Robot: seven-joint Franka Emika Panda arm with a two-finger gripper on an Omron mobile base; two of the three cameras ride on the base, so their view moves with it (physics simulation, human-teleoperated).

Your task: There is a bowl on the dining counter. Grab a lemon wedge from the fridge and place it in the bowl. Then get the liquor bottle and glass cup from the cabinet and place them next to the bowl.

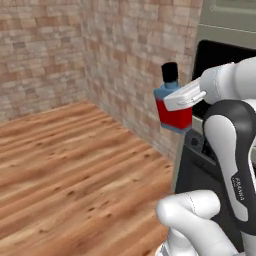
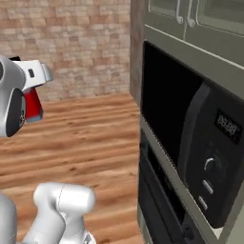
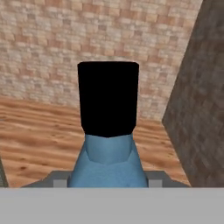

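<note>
Gripper [image 1: 186, 102]: fingers clamped on the bottle's body, carried in the air.
Bottle [image 1: 172, 107]: upright, red body, blue shoulders, black cap at 12 o'clock.
Surroundings: wood floor [image 1: 75, 170] below; brick wall [image 1: 125, 55] behind; grey cabinet side [image 2: 190, 152] at 3 o'clock.

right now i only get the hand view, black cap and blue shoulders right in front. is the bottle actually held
Observer: Yes, left base view shows the gripper clamped on the liquor bottle, lifted well above the wood floor.
Operator: is it upright
Observer: Roughly, cap up, tilted slightly.
Operator: anything close on my right
Observer: Right base view shows a black built-in microwave in a grey-green cabinet column.
</note>
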